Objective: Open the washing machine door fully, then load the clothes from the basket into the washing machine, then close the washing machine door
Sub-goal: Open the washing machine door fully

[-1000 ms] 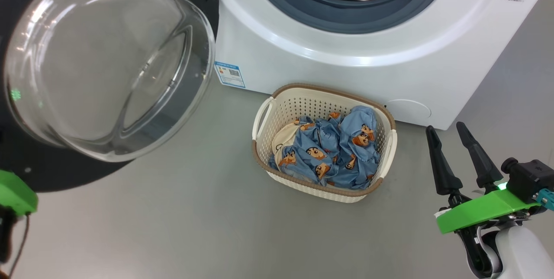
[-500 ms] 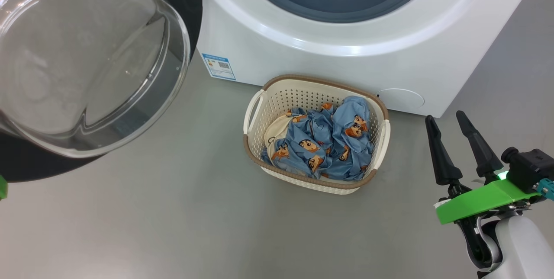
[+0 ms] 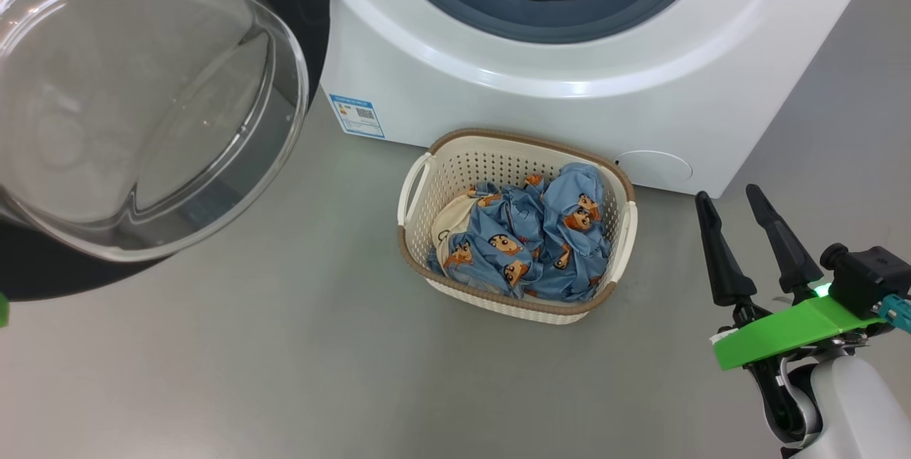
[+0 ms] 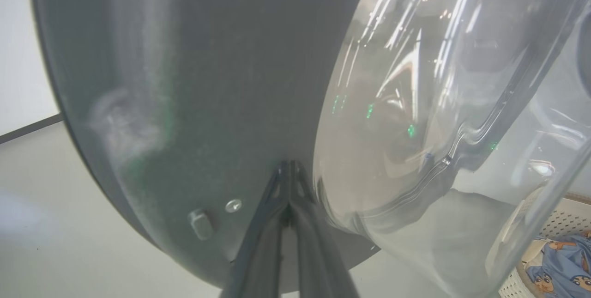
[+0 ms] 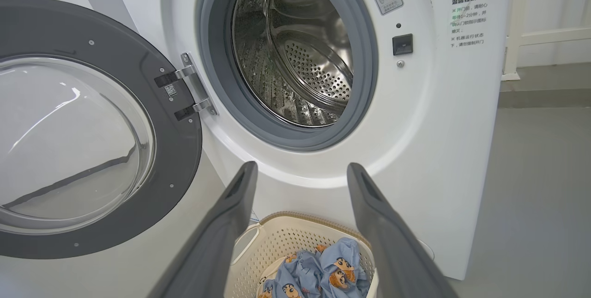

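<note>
The washing machine (image 3: pixel 569 110) stands with its steel drum (image 5: pixel 300 57) exposed. The washing machine door (image 3: pixel 142 103) hangs swung out to the left, its glass bowl facing me and its black rim (image 5: pixel 175 150) on the metal hinge. In front of the washer, the basket (image 3: pixel 498 142) on the floor holds the clothes (image 3: pixel 527 238), blue printed fabric with a cream piece at their left. My left gripper (image 4: pixel 288 166) is shut with nothing in it, its tips at the door's dark inner rim (image 4: pixel 208 81) beside the bowl. Right of the basket, my right gripper (image 3: pixel 726 193) hovers open and empty.
Grey floor spreads around the basket and to the washer's right. A blue label sticker (image 3: pixel 356 115) marks the washer's lower left corner. A door latch slot (image 5: pixel 402 44) sits right of the drum opening. A white wall and skirting (image 5: pixel 549 34) lie behind at the right.
The head view has shifted a little. The door's glass bowl sits farther left relative to the washer, and the left arm's green part has slid off the left edge. The right gripper stays put.
</note>
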Robot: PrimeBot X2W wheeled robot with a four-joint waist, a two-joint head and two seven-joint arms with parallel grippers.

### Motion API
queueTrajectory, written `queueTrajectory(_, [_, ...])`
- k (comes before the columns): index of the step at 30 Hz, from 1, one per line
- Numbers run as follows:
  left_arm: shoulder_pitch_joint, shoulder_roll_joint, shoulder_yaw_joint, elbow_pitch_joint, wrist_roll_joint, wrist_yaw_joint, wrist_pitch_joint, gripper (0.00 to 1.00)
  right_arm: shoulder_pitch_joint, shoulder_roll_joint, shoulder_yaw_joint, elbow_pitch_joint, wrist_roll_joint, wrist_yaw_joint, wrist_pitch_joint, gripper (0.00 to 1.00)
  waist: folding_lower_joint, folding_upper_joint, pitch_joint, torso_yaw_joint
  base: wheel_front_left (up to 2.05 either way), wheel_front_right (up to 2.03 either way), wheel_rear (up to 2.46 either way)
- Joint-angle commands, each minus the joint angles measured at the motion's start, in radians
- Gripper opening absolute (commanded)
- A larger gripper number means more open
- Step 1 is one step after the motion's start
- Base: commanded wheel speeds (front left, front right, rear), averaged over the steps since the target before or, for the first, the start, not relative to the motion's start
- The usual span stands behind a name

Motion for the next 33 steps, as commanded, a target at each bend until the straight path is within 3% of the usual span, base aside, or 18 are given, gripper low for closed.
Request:
queueTrajectory(1, [-0.041,0.068,0.031,-0.005,0.011,0.001,-0.014,0.0,-0.007,0.0,0.022,-0.022,-0.005,0.002,-0.012,1.0,0.0,0.0,-0.001,0.001,0.0,0.0,0.0])
queueTrajectory(13, [0.009,0.04,0.01,-0.023,0.003,-0.039,-0.087,0.0,0.008,0.009,0.013,-0.021,-0.006,0.002,-0.012,1.0,0.0,0.0,-0.036,0.009,0.0,0.0,0.0])
queueTrajectory(22, [0.131,-0.013,0.031,-0.222,-0.004,-0.008,-0.102,0.0,0.027,0.015,0.011,-0.018,-0.003,0.002,-0.012,1.0,0.0,0.0,-0.079,0.005,0.0,0.0,0.0])
queueTrajectory(23, [0.149,-0.017,0.038,-0.248,-0.008,-0.001,-0.102,0.17,0.028,0.017,0.012,-0.019,-0.004,0.002,-0.012,1.0,0.0,0.0,-0.082,0.0,0.0,0.0,0.0])
queueTrajectory(24, [0.168,-0.021,0.045,-0.275,-0.01,0.007,-0.102,0.45,0.028,0.018,0.014,-0.019,-0.004,0.002,-0.012,1.0,0.0,0.0,-0.086,-0.007,0.0,0.0,0.0])
queueTrajectory(25, [0.189,-0.025,0.05,-0.303,-0.01,0.016,-0.102,1.0,0.028,0.02,0.015,-0.019,-0.003,0.002,-0.012,1.0,0.0,0.0,-0.09,-0.013,0.0,0.0,0.0])
queueTrajectory(33, [0.34,-0.066,0.072,-0.526,-0.015,0.083,-0.103,1.0,0.048,0.025,0.023,-0.016,-0.003,0.002,-0.012,1.0,0.0,0.0,-0.126,-0.068,0.0,0.0,0.0])
